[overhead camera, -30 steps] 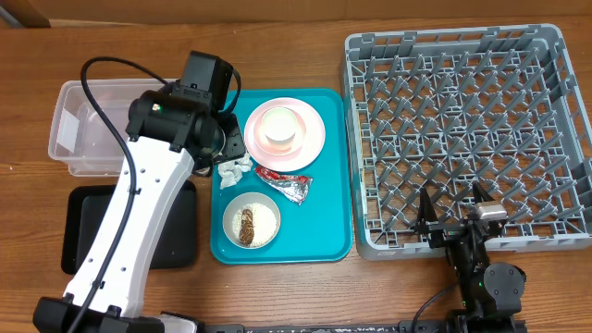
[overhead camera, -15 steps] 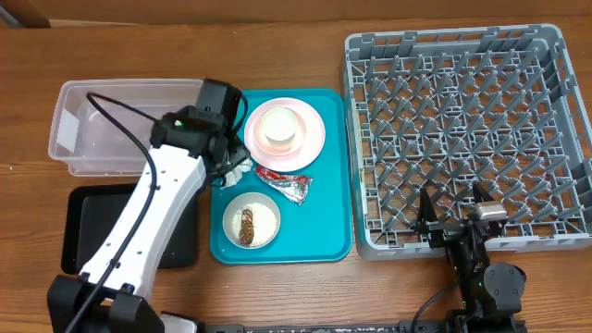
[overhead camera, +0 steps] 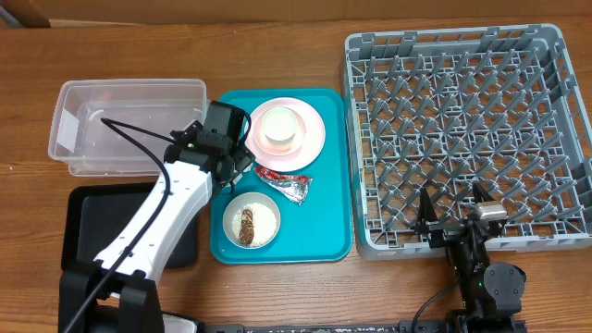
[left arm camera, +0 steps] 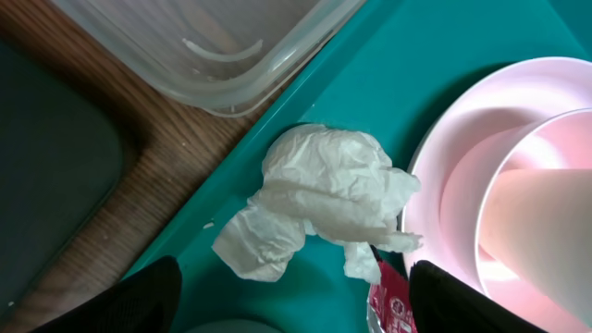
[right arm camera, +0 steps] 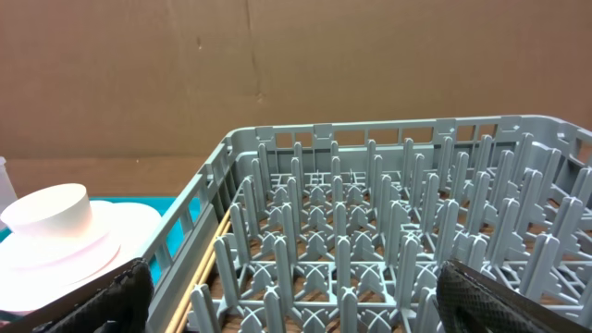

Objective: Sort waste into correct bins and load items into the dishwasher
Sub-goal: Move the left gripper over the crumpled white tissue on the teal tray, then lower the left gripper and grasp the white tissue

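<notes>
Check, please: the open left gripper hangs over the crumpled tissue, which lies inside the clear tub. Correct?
No. The tissue lies on the teal tray beside the pink plate, not in the clear tub; the open left gripper does hang over it. The left wrist view shows this.

Nothing readable here tbh: the white sticker point(overhead camera: 65, 135) on the clear tub point(overhead camera: 129, 87) is a blur, and the red foil wrapper point(left arm camera: 390, 302) shows no legible print.

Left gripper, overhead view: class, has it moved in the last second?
Yes. The left gripper has shifted down the image, from beside the clear tub's right end to over the teal tray's left edge, above the crumpled tissue.
</notes>
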